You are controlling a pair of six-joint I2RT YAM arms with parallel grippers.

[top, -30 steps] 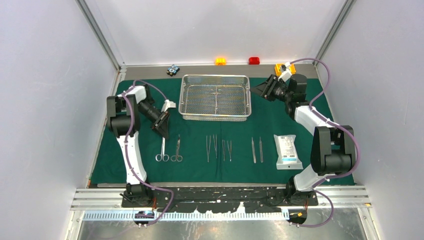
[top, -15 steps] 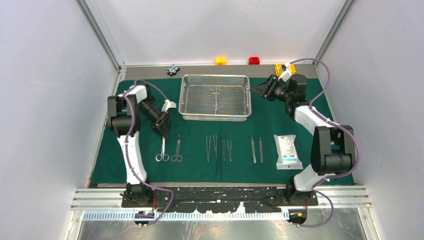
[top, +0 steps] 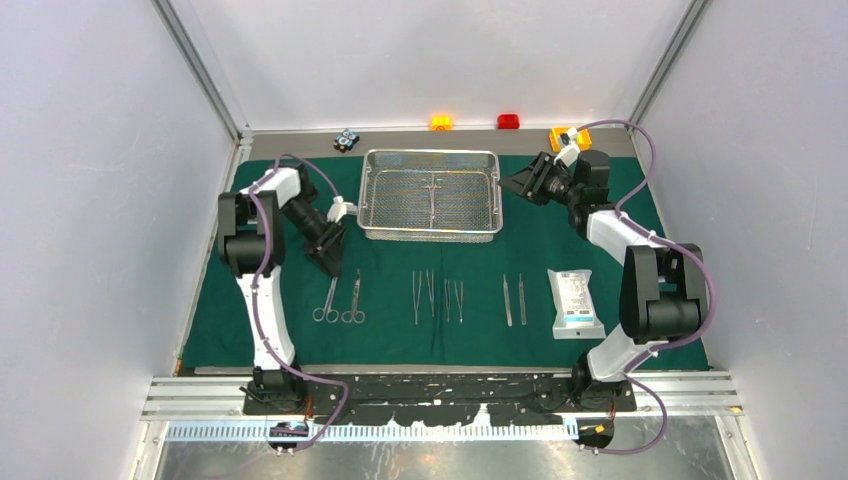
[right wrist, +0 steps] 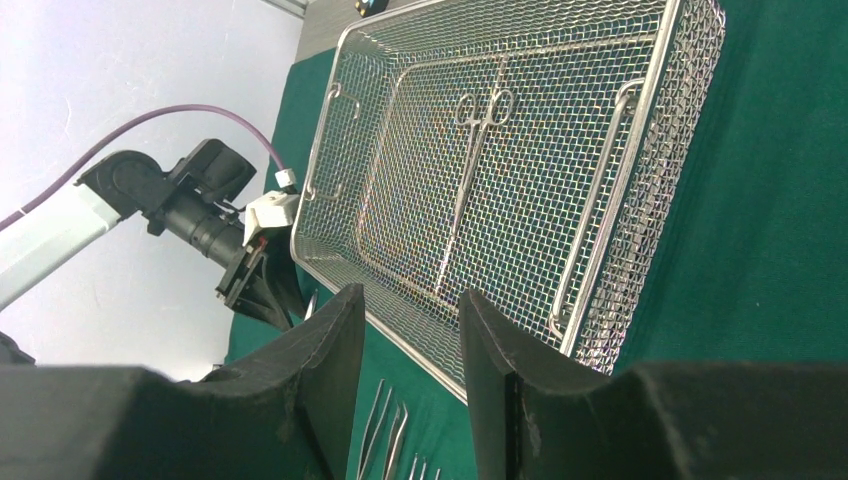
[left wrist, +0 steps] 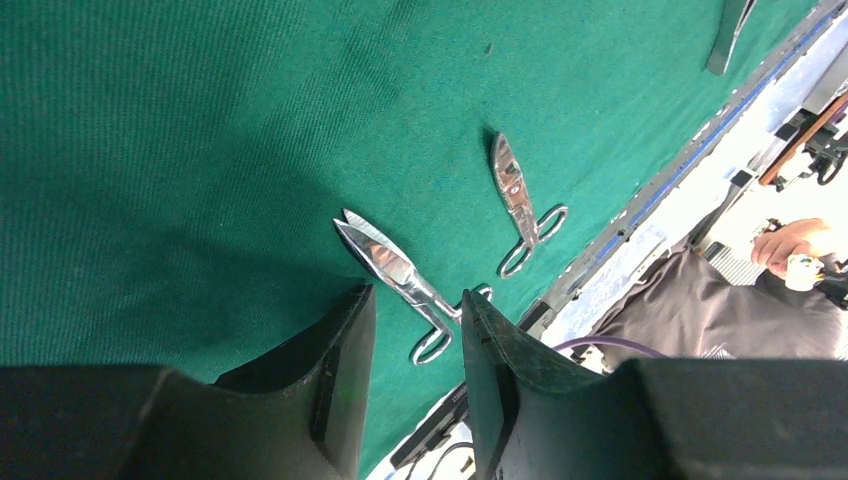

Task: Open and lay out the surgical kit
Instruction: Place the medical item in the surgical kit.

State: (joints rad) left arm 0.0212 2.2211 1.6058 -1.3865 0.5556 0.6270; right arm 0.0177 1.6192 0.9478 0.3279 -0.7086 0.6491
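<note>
Two grippers hang over a surgical kit spread on a green drape.

The left gripper [top: 327,258] points down toward the near edge, with its fingertips close to the blade tips of two scissors [top: 340,300] lying side by side on the dark green drape [top: 440,345]. The wire-mesh tray [top: 430,236] sits between the two sets of fingers, with one slim instrument inside. The right gripper [top: 513,183] aims its fingers at the tray's right end, just beside it and apart. Nearer than those fingers lie tweezers [top: 514,299] and the white pouch [top: 576,302], and forceps [top: 438,297] lie further left. A yellow box [top: 556,135] sits behind the right gripper's wrist.
</note>
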